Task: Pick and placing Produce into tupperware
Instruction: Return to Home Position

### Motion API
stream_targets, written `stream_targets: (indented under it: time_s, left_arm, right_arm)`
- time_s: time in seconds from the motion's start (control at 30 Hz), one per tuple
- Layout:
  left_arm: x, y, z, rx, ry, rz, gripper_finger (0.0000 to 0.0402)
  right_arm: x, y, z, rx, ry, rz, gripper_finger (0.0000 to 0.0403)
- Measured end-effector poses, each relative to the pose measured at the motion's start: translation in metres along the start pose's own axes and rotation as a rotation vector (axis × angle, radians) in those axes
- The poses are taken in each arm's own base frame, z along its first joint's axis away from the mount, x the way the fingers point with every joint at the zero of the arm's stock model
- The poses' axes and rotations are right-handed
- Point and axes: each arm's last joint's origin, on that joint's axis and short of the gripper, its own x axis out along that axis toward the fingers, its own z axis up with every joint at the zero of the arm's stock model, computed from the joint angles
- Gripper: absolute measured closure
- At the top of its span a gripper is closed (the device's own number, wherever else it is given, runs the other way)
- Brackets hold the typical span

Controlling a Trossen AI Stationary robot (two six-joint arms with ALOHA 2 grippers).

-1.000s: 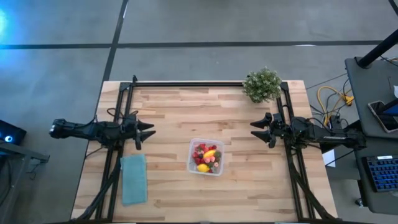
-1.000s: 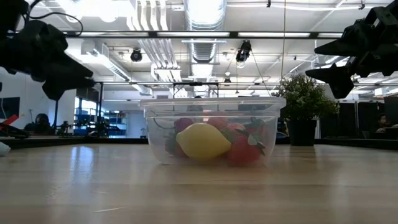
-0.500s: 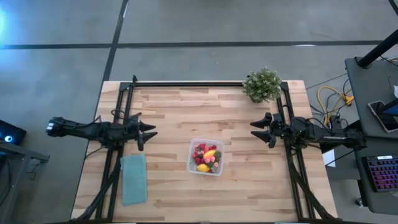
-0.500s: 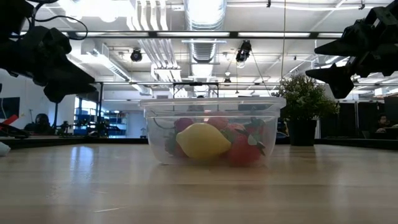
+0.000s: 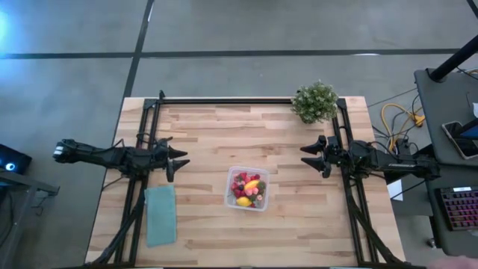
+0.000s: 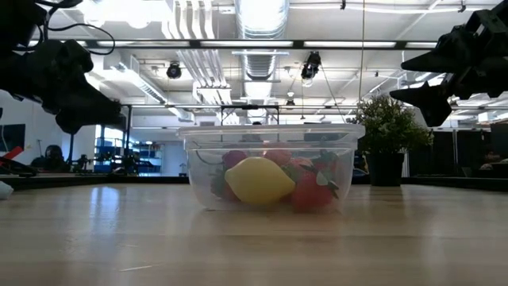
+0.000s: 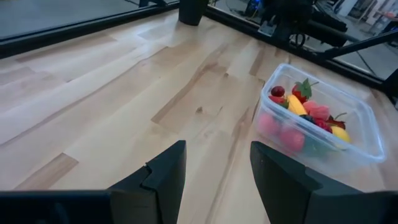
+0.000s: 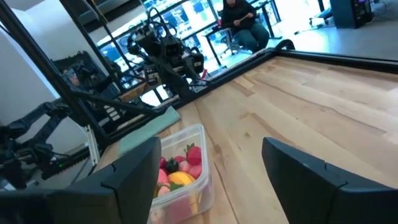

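Clear tupperware (image 5: 264, 197) full of toy produce (image 5: 246, 190): light, stiff, likely slippery, best taken by the rim. Left gripper (image 5: 184, 158) and right gripper (image 5: 303, 155) flanking the tupperware, well apart, fingers spread, empty.

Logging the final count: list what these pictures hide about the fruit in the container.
High view: the produce in the tupperware is too small to count.
Low view: the lemon hides pieces behind it.
Left wrist view: the near wall blurs the lower fruit.
Left gripper and right gripper hang open, empty.
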Motion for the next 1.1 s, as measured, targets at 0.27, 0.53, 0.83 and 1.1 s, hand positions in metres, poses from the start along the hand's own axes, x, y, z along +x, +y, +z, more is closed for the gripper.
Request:
stream_targets:
  time_s: [0.27,0.53,0.83,1.1]
  left_arm:
    - [0.0009,-0.0001,-0.0007,0.005,0.01,0.004,0.0237]
    - [0.0008,-0.0001,-0.0007,0.005,0.009,0.004,0.0237]
    - [0.0007,-0.0001,-0.0006,0.004,0.008,0.005,0.0237]
    - [0.0007,-0.0001,-0.0006,0.005,0.008,0.005,0.0237]
  right_arm:
    - [0.0003,-0.0002,-0.0005,0.0,0.006,-0.003,0.0137]
    - [0.0003,-0.0003,-0.0005,0.0,0.006,-0.003,0.0132]
    - [0.0003,-0.0002,-0.0005,0.0,0.007,-0.003,0.0138]
    - [0.0003,-0.0002,-0.0004,0.0,0.007,-0.004,0.0131]
